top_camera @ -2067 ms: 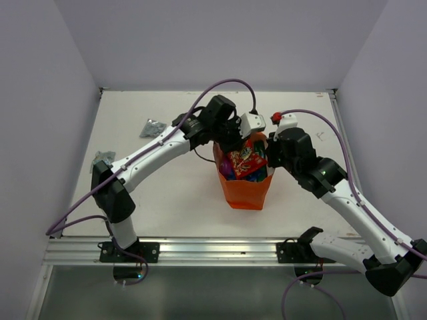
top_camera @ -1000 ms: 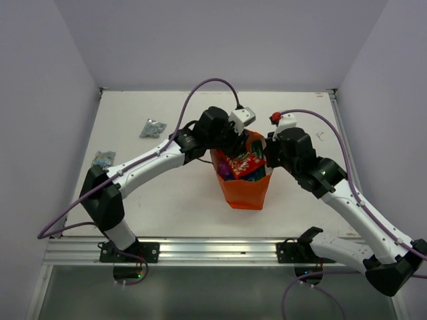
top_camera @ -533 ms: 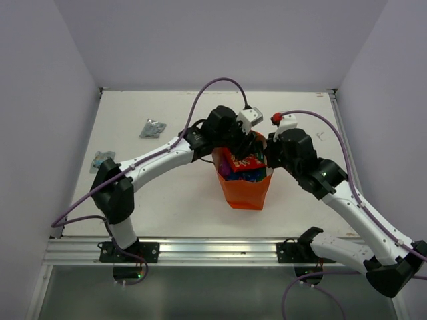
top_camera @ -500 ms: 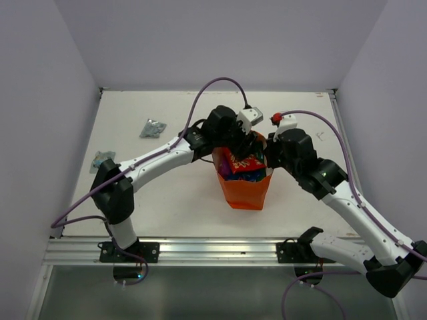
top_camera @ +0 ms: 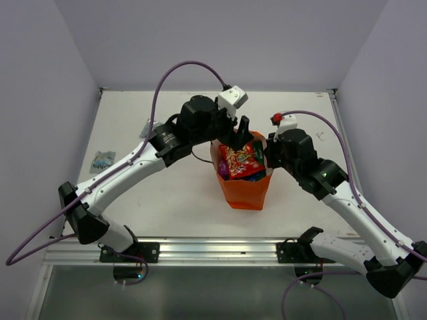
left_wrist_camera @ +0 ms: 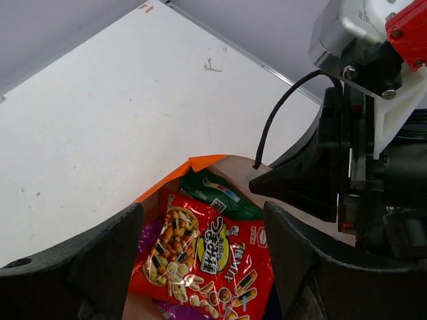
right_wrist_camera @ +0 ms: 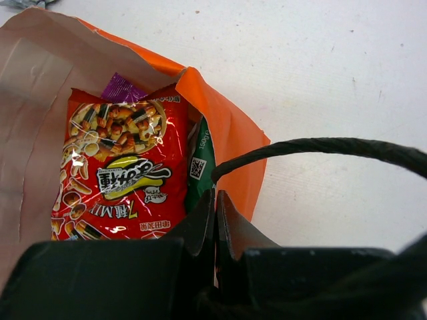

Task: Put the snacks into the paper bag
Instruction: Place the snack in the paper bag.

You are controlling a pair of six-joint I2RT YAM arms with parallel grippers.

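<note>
Mostly done | red packet [top_camera: 241, 162], green packet [right_wrist_camera: 198, 167] in paper bag [top_camera: 245, 190] | small packet [top_camera: 103, 161] on table [top_camera: 167, 190], 9 o'clock, outstanding | left gripper [left_wrist_camera: 201, 220] wide open, empty | right gripper [right_wrist_camera: 215, 200] pinching paper bag rim

The paper bag [top_camera: 244, 192] is matt orange paper outside, pale and creased inside. The red packet [right_wrist_camera: 120, 167] is glossy, wrinkled film that catches glare; the green packet [right_wrist_camera: 198, 167] beside it looks equally shiny. The handle [right_wrist_camera: 320, 148] is black twisted cord. The left tool [left_wrist_camera: 203, 260] has matt black plastic fingers [left_wrist_camera: 80, 267]. The counter [left_wrist_camera: 100, 120] is matt white, lightly scuffed.
</note>
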